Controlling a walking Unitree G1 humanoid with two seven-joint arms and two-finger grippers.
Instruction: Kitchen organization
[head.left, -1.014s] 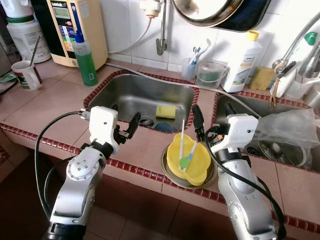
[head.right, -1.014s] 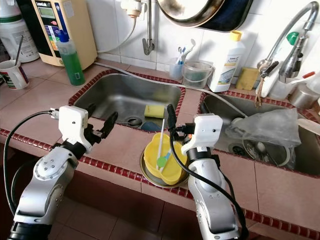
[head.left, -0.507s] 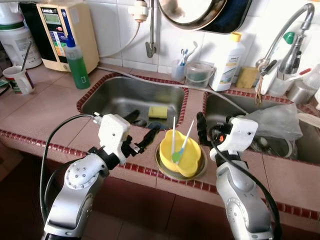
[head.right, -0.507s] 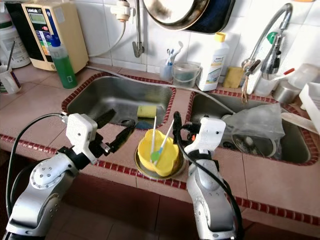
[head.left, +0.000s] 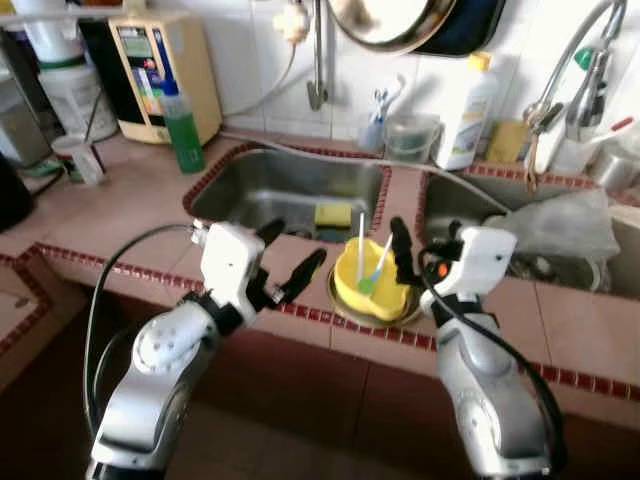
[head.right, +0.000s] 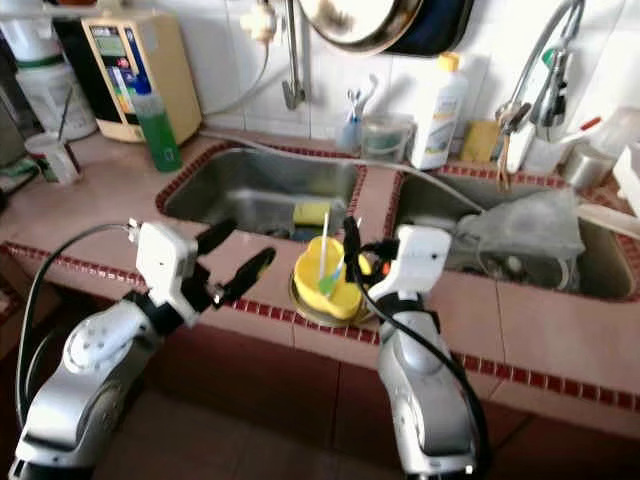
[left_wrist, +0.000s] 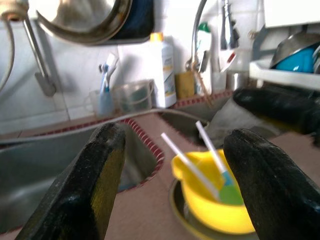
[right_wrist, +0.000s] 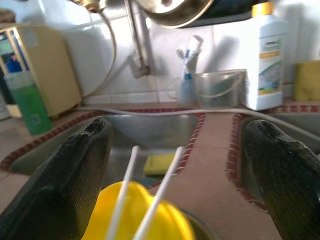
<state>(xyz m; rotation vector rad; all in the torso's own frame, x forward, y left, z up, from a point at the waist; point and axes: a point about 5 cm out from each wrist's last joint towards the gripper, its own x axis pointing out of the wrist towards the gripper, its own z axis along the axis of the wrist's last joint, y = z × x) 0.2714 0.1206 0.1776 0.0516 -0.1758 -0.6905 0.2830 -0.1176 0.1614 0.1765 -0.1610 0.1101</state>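
At my ten o'clock on the pink tiled counter (head.left: 130, 205) stands a tall green bottle with a blue cap (head.left: 184, 125), in front of a cream wall-side appliance with a display panel (head.left: 150, 62), and a small white cup (head.left: 80, 160) sits further out at nine o'clock.

My left gripper (head.left: 290, 262) hangs over the red-tiled counter edge at eleven o'clock with its two black fingers spread wide and nothing between them; along its wrist view the yellow plastic bowl (left_wrist: 215, 197) sits right of centre, partly behind the right finger.

That yellow bowl (head.left: 372, 290) is at twelve o'clock, resting on a round metal plate (head.left: 345, 308) on the counter in front of the two steel sinks, with two white-handled utensils (head.left: 370, 262) standing in it, one ending in a green tip.

Behind it, in the left steel sink (head.left: 290, 190), lies a yellow sponge (head.left: 333, 214).

My right gripper (head.left: 405, 250) is at one o'clock, just beside the bowl's right rim, fingers parted and empty.

The right steel sink (head.left: 470, 200) at two o'clock holds a crumpled clear plastic bag (head.left: 570, 225).

I judge the tidying hardly begun: nothing is lifted yet, the bowl, sponge and bag all left to sort.
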